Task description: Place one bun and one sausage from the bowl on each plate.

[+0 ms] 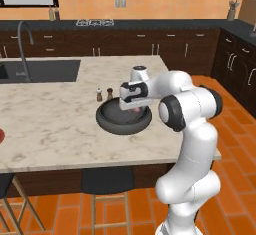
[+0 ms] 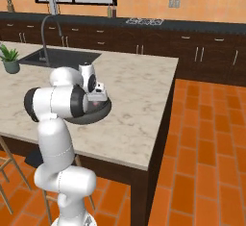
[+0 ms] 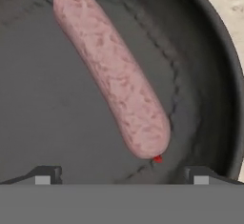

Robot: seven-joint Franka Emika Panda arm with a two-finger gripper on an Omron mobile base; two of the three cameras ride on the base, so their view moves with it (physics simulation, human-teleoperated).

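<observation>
From the left base view the gripper (image 1: 131, 102) hovers over the bowl (image 1: 107, 122), likewise from the right, and up close, jaws wide apart, the pale sausage (image 3: 112, 70) lies inside, probably soft, slick, best pinched mid-length.

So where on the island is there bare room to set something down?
Bare marble spreads left of the bowl toward the sink, and along the near edge. It is crowded at the bowl: two shakers behind it, the open hand over it.
</observation>
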